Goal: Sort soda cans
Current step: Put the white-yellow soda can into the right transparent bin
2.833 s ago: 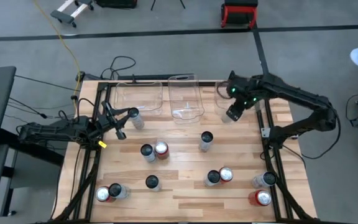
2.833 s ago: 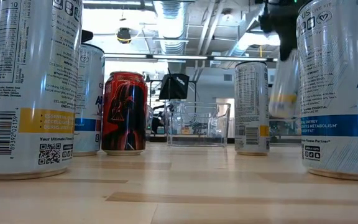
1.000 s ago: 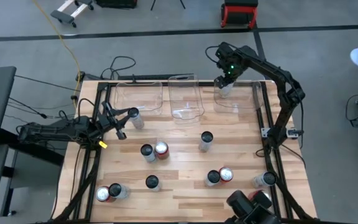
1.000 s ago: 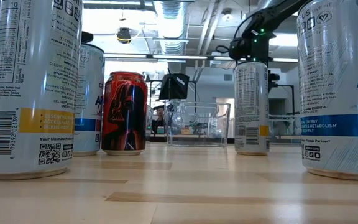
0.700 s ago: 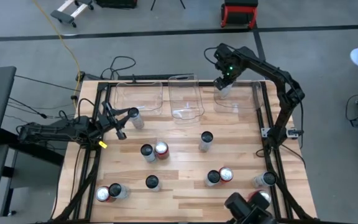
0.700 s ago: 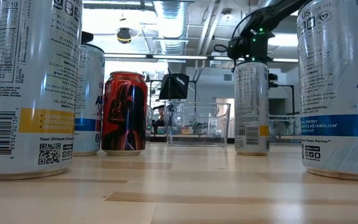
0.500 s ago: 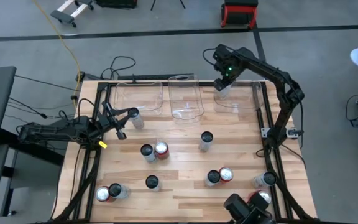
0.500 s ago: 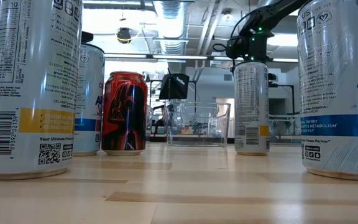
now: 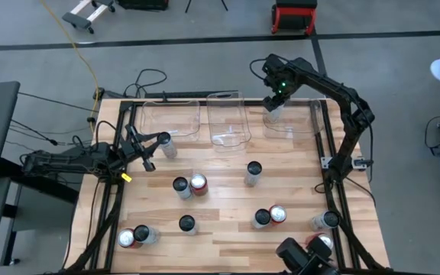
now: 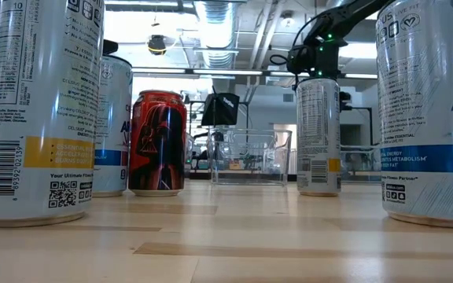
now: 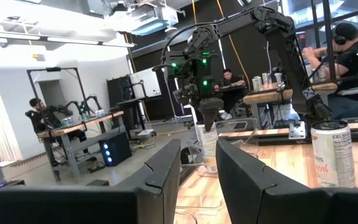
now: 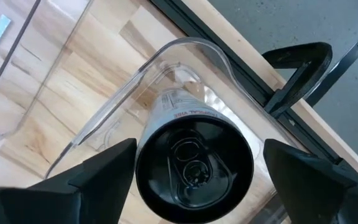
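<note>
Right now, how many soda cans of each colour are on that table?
Red cans: 4
Silver-grey cans: 8, counting the one in the far right bin
Total: 12 cans

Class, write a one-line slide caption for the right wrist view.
Right gripper open around a dark-topped can standing in a clear bin.

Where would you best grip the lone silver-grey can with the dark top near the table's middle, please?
Grip its round side wall, around the upper half, coming straight down from above. The silver-grey can stands upright on the wooden table, with no other can touching it, so fingers should fit on either side.
</note>
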You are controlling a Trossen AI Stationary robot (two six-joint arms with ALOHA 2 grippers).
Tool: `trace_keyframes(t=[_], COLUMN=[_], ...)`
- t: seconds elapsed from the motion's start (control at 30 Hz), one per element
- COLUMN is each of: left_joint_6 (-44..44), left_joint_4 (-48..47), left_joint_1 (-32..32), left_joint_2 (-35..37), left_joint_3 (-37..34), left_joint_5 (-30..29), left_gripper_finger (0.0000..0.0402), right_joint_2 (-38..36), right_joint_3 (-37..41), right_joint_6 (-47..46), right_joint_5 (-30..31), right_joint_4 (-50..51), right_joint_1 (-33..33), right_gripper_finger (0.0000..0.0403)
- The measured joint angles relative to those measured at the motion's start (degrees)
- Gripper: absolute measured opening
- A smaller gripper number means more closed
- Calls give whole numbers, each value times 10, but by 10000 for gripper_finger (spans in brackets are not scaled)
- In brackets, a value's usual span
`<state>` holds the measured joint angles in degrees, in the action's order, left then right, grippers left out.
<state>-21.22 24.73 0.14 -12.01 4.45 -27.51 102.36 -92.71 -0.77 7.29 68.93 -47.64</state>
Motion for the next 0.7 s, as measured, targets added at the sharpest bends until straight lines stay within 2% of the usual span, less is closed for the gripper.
trace_keyframes(t=[0.33, 0.7], left_joint_6=[0, 9], left_joint_4=[0, 0], left_joint_1=[0, 0], left_joint_2=[0, 0], left_joint_3=[0, 0], left_joint_5=[0, 0], left_gripper_finger=[99, 99], right_joint_2=[-25, -139], right_joint_3=[0, 0], right_joint_6=[-7, -12], right_joint_5=[2, 2], right_joint_4=[-17, -18], right_joint_1=[0, 2], right_gripper_finger=[372, 372])
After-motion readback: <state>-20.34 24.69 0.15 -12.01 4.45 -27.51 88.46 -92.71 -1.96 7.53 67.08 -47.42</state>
